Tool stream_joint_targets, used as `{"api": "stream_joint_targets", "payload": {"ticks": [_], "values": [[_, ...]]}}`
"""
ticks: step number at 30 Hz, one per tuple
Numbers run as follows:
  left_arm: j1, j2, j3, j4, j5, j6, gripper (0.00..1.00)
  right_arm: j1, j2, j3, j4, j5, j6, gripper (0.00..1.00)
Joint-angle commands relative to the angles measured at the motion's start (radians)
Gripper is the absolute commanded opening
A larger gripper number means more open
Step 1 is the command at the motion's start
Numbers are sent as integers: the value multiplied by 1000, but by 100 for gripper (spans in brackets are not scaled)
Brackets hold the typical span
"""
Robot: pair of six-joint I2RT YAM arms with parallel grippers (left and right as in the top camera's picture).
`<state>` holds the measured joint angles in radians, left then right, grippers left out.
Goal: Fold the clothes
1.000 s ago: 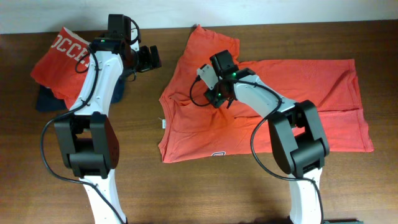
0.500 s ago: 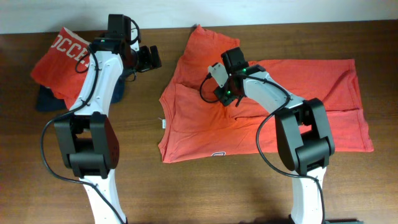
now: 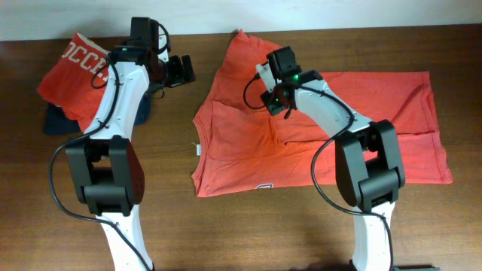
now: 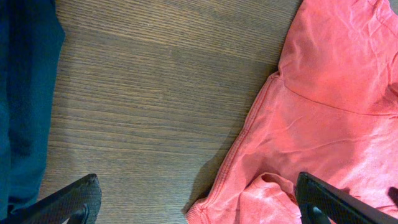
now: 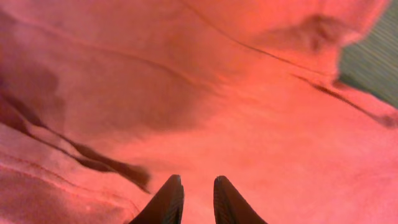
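A large coral-red T-shirt (image 3: 361, 120) lies spread on the wooden table, its sleeve (image 3: 252, 49) pointing to the far edge. My right gripper (image 3: 273, 105) hovers low over the shirt's upper left part; in the right wrist view its fingers (image 5: 198, 186) are nearly together over wrinkled red cloth (image 5: 249, 93), with nothing seen between them. My left gripper (image 3: 183, 71) is wide open just left of the shirt. In the left wrist view its fingers (image 4: 196, 190) straddle bare wood and the shirt's edge.
A folded coral garment with white lettering (image 3: 71, 71) lies on a dark navy garment (image 3: 56, 120) at the far left; the navy cloth also shows in the left wrist view (image 4: 18, 93). A light wall borders the table's far edge (image 3: 339, 15).
My right gripper has moved up and to the right across the shirt, toward the far edge. The left arm has not moved.
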<state>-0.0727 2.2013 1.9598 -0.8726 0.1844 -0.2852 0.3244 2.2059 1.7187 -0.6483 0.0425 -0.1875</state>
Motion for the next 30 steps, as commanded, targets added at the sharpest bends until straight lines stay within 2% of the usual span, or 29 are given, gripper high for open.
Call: {"api": "stream_joint_targets", "payload": {"ticks": [1, 3, 4, 7, 13, 14, 16, 18, 24, 30], "values": [[3, 3, 15, 0, 11, -10, 99, -37, -21, 82, -51, 56, 147, 22], [3, 3, 15, 0, 11, -10, 99, -69, -29, 130, -110, 56, 191, 23], [3, 3, 15, 0, 11, -10, 99, -89, -32, 162, -149, 56, 205, 27], [3, 3, 15, 0, 11, -10, 99, -160, -34, 276, -288, 56, 203, 44], [3, 3, 15, 0, 11, -10, 99, -299, -34, 452, -517, 58, 192, 68], [3, 3, 15, 0, 11, -10, 99, -337, -34, 475, -562, 78, 173, 78], [3, 3, 15, 0, 11, -10, 99, -380, -34, 476, -584, 105, 162, 83], [3, 3, 15, 0, 11, -10, 99, -431, -34, 475, -598, 117, 162, 99], [3, 3, 15, 0, 11, -10, 99, -595, -34, 474, -594, 108, 171, 99], [3, 3, 15, 0, 11, -10, 99, -732, -21, 474, -548, 15, 170, 99]]}}
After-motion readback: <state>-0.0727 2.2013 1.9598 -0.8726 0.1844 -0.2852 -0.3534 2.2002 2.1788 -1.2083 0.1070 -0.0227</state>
